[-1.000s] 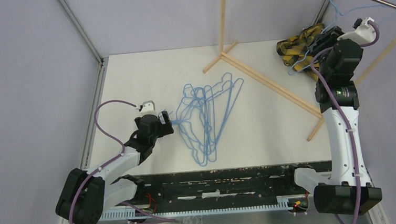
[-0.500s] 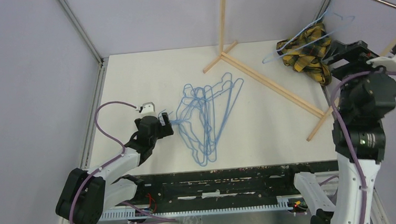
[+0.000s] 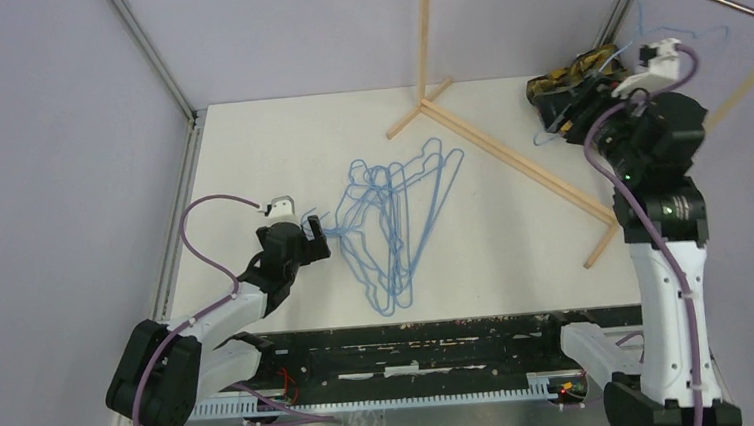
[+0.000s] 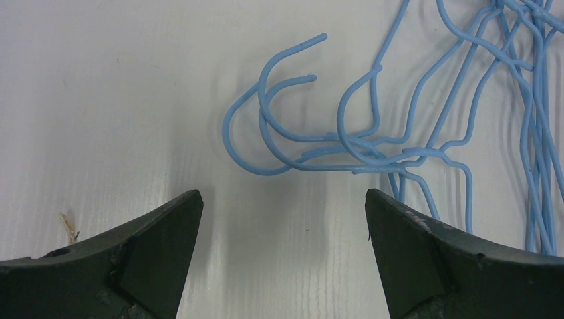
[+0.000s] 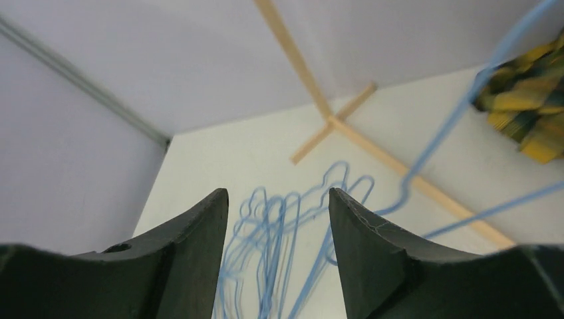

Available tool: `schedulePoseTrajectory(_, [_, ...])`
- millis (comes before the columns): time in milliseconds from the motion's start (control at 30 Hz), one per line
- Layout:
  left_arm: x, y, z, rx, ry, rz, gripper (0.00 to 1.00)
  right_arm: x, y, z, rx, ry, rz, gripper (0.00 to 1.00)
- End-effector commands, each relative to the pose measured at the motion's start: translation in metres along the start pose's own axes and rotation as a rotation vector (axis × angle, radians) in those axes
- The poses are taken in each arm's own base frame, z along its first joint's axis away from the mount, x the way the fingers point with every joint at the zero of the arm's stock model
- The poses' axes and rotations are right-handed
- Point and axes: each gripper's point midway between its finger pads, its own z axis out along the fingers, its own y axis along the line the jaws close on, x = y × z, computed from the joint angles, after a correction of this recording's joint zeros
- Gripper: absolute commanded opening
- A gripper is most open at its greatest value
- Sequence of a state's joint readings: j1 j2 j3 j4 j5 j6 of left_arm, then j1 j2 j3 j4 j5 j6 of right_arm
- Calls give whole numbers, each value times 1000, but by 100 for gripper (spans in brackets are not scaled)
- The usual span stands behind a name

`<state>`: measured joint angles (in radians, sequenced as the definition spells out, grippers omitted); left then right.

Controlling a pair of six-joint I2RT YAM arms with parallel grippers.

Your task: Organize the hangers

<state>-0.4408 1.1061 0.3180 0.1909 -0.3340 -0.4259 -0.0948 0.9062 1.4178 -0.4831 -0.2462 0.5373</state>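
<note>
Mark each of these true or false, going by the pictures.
1. The left gripper is open, with the hooks ahead of its fingertips and none gripped. True.
2. The pile of hangers lies on the plaid cloth. False: it lies on the bare white table; the plaid cloth is at the far right corner.
3. The right gripper is clamped on a hanger. False: its fingers stand apart with nothing between them; a blue wire passes off to one side.
4. The wooden rack's foot rests on the table beyond the pile. True.
</note>
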Motion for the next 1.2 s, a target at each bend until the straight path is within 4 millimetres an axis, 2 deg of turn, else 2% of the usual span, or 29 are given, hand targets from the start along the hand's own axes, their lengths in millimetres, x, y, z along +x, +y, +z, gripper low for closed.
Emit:
schedulePoseTrajectory(0, [-13, -6, 2, 15, -56, -20, 99, 49, 35, 11, -184, 178, -55, 65])
schedulePoseTrajectory(200, [-11, -5, 4, 7, -48, -14, 99, 78, 64, 39, -263, 279, -117, 66])
schedulePoseTrajectory(267, [-12, -4, 4, 3, -52, -15, 99, 97, 75, 51, -286, 330, -139, 66])
schedulePoseTrajectory(300, [-12, -4, 3, 3, -52, -17, 99, 115, 79, 61, -289, 378, -157, 66])
schedulePoseTrajectory(400, [-12, -3, 3, 0, -54, -17, 99, 178, 99, 74, -316, 529, -247, 66])
schedulePoseTrajectory(533, [-10, -3, 5, -2, -48, -12, 99, 278, 129, 77, -326, 709, -404, 66])
schedulePoseTrajectory(633, [-10, -3, 5, -4, -45, -10, 99, 345, 136, 76, -315, 821, -457, 64])
schedulePoseTrajectory(700, [-10, -3, 5, -5, -44, -11, 99, 376, 132, 78, -287, 865, -468, 63])
schedulePoseTrajectory(800, [-10, -2, 5, -7, -49, -13, 99, 406, 115, 86, -217, 892, -479, 63])
schedulePoseTrajectory(1067, [-9, -2, 5, -6, -45, -10, 99, 453, 65, 113, -15, 937, -579, 62])
schedulePoseTrajectory(1167, [-9, -2, 5, -8, -45, -10, 99, 469, 48, 120, 23, 984, -540, 54])
